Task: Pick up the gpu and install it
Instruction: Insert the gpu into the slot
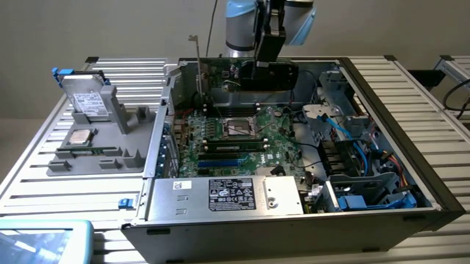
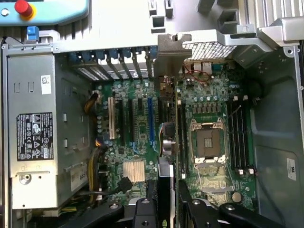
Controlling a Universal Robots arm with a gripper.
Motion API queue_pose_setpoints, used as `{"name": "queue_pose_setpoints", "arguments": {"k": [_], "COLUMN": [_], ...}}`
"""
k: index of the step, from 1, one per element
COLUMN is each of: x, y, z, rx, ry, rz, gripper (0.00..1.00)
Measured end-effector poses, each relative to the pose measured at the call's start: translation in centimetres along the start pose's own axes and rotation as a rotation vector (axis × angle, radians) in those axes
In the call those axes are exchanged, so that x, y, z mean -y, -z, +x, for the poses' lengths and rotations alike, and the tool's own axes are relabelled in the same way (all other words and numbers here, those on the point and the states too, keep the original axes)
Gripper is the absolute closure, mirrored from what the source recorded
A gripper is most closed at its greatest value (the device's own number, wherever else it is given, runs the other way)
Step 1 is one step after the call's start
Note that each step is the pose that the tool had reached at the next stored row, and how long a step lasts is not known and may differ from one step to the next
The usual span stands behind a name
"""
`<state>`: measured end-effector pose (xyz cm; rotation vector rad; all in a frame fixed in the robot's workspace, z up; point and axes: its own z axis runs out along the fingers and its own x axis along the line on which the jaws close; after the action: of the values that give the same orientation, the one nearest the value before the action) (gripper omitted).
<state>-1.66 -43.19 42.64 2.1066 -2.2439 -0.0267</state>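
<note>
In the exterior view the arm reaches down into the open case, and the gripper is clamped on the gpu. The card hangs on edge above the board, its silvery bracket standing upright at the exterior view's left, close to the rear wall of the case. The card looks clear of the board, not yet seated. A hard drive stands in a tray outside the case, well apart from the work, and the power supply lies along the near side. In the wrist view the gpu is seen edge-on, a thin dark line pinched between the two fingers, with the gripper straddling it. The card lines up lengthwise with the row of slots, near the blue slot and between it and the socket, though which slot lies directly beneath it cannot be told. The risks lie in alignment, as I judge it. A card held slightly off the slot line would land its edge on the board or on small parts beside the slot. The bracket could catch the rear wall or a neighbouring slot cover and tilt the card in the grip. Since the grip appears to sit toward one end, a downward push might seat that end alone and leave the card canted.
</note>
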Motion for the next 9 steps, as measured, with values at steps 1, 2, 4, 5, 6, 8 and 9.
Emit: {"name": "queue_pose_setpoints", "arguments": {"k": [1, 2, 4, 5, 6, 8, 9], "x": [0.0, 0.0, 0.0, 0.0, 0.0, 0.0, 0.0], "y": [0.01, 0.0, 0.0, 0.0, 0.0, 0.0, 0.0], "z": [0.0, 0.0, -0.01, -0.01, -0.01, -0.01, -0.01], "rx": [-0.0119, -0.023, -0.0272, -0.0273, -0.0273, -0.0273, -0.0274], "ry": [0.008, 0.016, 0.022, 0.022, 0.022, 0.022, 0.022], "rz": [0.0015, 0.0034, 0.0044, 0.0045, 0.0044, 0.0045, 0.0044], "gripper": [0.72, 0.72, 0.72, 0.72, 0.72, 0.72, 0.72]}}
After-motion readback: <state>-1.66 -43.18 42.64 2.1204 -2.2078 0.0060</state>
